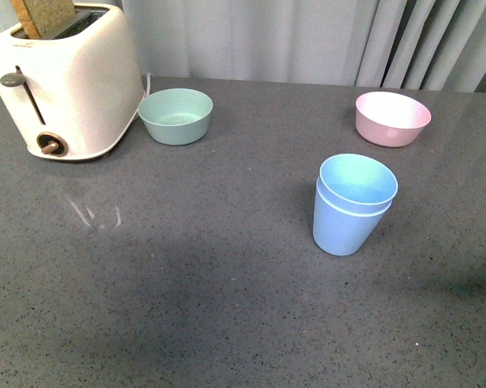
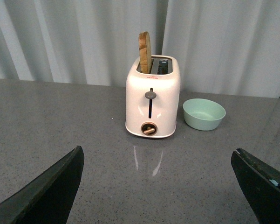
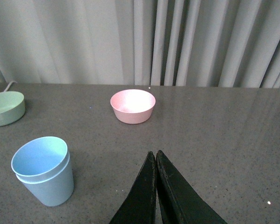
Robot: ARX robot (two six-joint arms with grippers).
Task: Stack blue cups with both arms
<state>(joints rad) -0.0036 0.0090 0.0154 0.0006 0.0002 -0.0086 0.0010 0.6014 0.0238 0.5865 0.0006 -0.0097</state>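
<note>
1. Nearest the front camera lies bare grey countertop (image 1: 186,307), a wide stretch with nothing standing on it across the whole near edge.
2. Right of centre stand the blue cups (image 1: 352,206), one nested inside the other, upright, the inner rim showing just above the outer one. Neither arm touches them.
3. Open counter surrounds the stack on every side; the pink bowl (image 1: 392,118) sits farther back and slightly right, well apart from it.
4. At the far left stands a cream toaster (image 1: 61,81) with a slice of bread (image 1: 44,14) poking up from a slot, and just beside it on the right a mint-green bowl (image 1: 175,115).
5. Curtains (image 1: 323,36) hang along the far edge of the counter.
6. The left gripper (image 2: 160,186) is spread wide with nothing between its fingers, facing the toaster.
7. The right gripper (image 3: 156,158) has its fingers pressed together, empty, with the cups near on its left side.
</note>
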